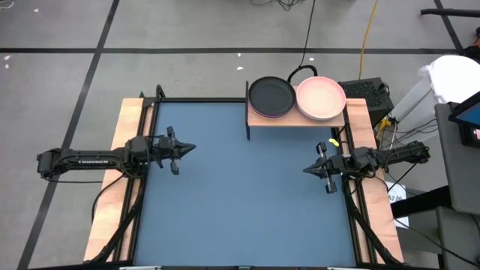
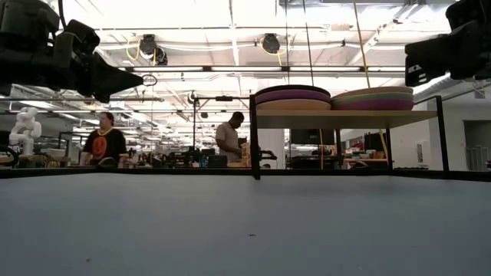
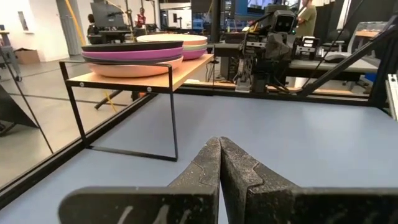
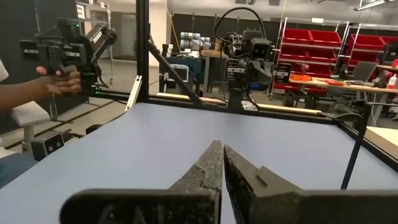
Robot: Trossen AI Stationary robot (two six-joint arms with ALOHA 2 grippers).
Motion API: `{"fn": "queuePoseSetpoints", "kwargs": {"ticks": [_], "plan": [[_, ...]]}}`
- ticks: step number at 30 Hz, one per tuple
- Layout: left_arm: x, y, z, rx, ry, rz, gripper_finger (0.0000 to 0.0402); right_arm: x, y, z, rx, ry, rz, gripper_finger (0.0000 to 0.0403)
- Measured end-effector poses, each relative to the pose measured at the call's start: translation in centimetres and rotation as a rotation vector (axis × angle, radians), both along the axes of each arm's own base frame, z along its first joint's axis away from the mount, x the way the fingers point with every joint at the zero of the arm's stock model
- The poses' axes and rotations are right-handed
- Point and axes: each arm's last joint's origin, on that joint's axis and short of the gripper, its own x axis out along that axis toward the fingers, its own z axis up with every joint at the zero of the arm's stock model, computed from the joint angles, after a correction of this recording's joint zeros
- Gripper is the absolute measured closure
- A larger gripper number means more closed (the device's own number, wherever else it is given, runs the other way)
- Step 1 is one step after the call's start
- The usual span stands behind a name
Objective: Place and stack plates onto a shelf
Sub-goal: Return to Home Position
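Note:
Two stacks of plates stand on the light-wood shelf point(image 1: 296, 118) at the table's far edge. The left stack point(image 1: 271, 96) has a dark grey plate on top, with purple and pink ones beneath it point(image 3: 134, 59). The right stack point(image 1: 321, 97) is topped by a pink plate, over pale green and purple point(image 2: 374, 100). My left gripper point(image 1: 192, 148) hovers shut above the table's left side, its fingers point(image 3: 219, 163) closed together. My right gripper point(image 1: 306, 169) hovers shut at the table's right side, fingers point(image 4: 219, 163) together. Neither touches a plate.
The shelf stands on thin black metal legs point(image 3: 175, 124) above the blue table surface point(image 1: 247, 195). Wooden side strips point(image 1: 112, 187) edge the table. A person's hand point(image 4: 59, 79) holds a device beyond the table's near edge. People stand in the room behind point(image 2: 228, 138).

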Motion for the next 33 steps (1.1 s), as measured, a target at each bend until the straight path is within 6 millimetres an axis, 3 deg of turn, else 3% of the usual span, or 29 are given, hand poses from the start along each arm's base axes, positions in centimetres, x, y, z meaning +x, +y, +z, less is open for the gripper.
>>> {"fn": "queuePoseSetpoints", "kwargs": {"ticks": [6, 12, 23, 33], "plan": [[0.0, -0.1, 0.0, -0.007, -0.003, -0.026, 0.0399, 0.0, -0.1, 0.0, 0.001, 0.001, -0.015, 0.0403], [-0.6, -0.7, 0.7, -0.034, -0.071, -0.201, 0.0399, 0.0, -0.2, 0.0, -0.019, 0.0, -0.02, 0.0403], [-2.7, -1.0, 0.5, -0.02, -0.079, -0.147, 0.0399, 0.0, -0.3, 0.0, -0.031, -0.003, -0.048, 0.0403], [-2.7, -1.1, 0.2, -0.076, -0.051, -0.134, 0.0399, 0.1, -0.3, 0.0, -0.03, 0.001, -0.05, 0.0403]]}}
